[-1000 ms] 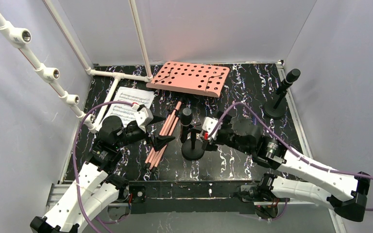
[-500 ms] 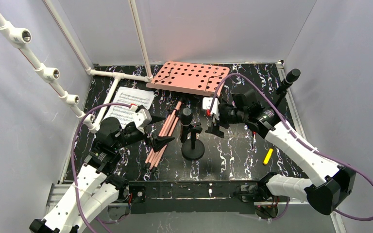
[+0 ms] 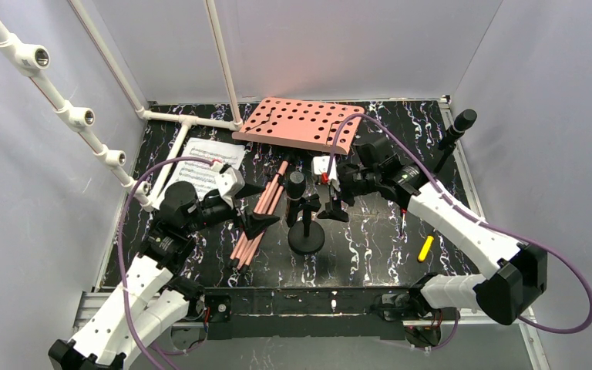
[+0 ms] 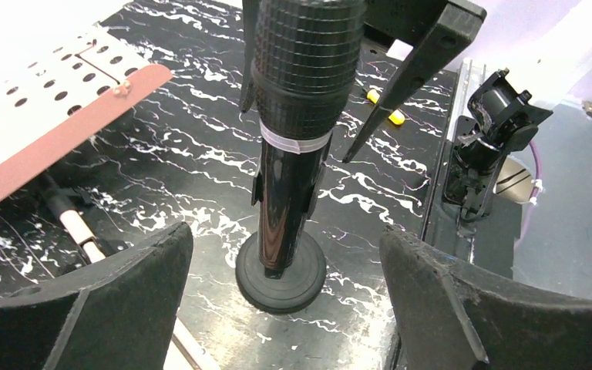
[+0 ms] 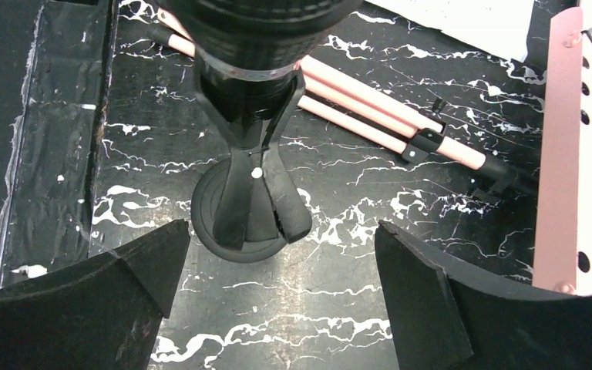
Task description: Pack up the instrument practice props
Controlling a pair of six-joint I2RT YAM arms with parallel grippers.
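Two claws wide apart: my left claw and right claw flanked the upright microphone at mid-frame on the bench, gripping nothing; the other microphone stood at upper right.

My left arm and right arm: white shells, black joints, a purple cable each, chunky matte-black fingers.
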